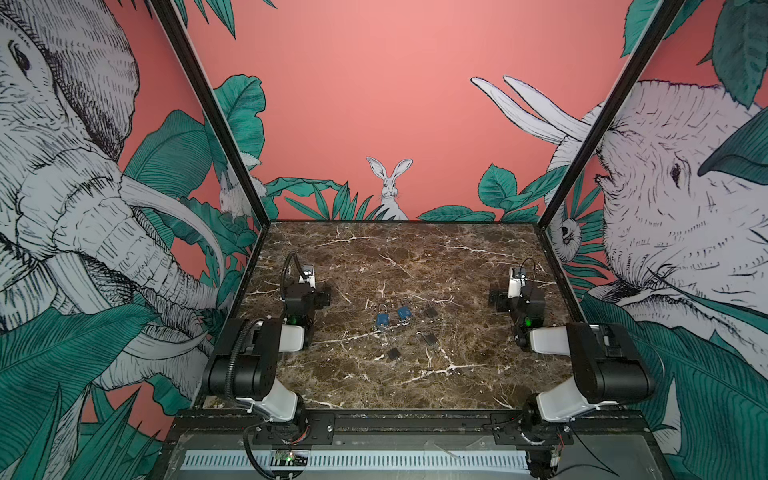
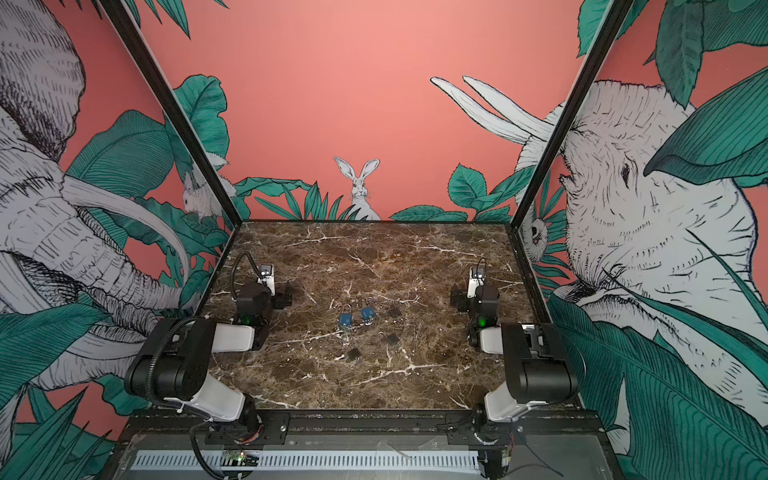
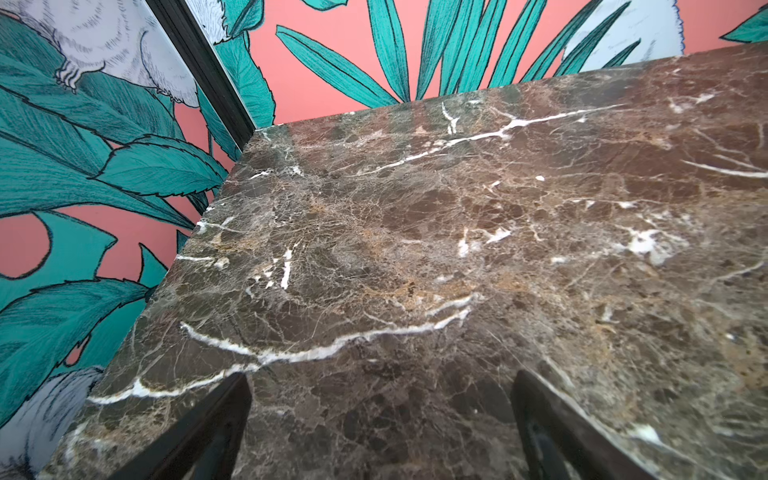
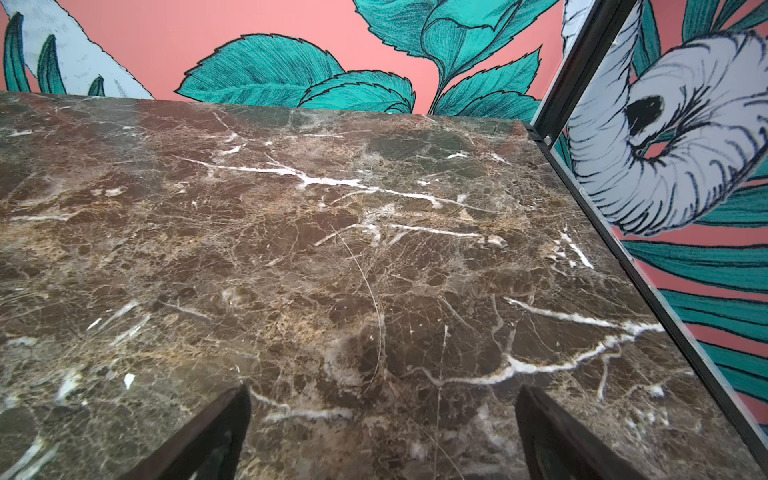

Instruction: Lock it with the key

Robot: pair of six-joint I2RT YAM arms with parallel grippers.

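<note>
Two blue padlocks (image 1: 382,319) (image 1: 403,312) lie side by side in the middle of the brown marble table (image 1: 415,257), in both top views. Three dark padlocks lie close by, one to the right (image 1: 431,311), one nearer (image 1: 431,338) and one nearest (image 1: 393,353). I cannot make out a key at this size. My left gripper (image 1: 309,286) rests at the left, open, with bare marble between its fingers (image 3: 232,415). My right gripper (image 1: 517,286) rests at the right, open and empty, its fingers (image 4: 540,424) well apart. Both stand far from the padlocks.
Patterned walls with black corner posts (image 1: 208,108) (image 1: 602,116) close the table at the left, right and back. Both arms sit folded near the front corners, on a black rail (image 1: 411,422) along the front edge.
</note>
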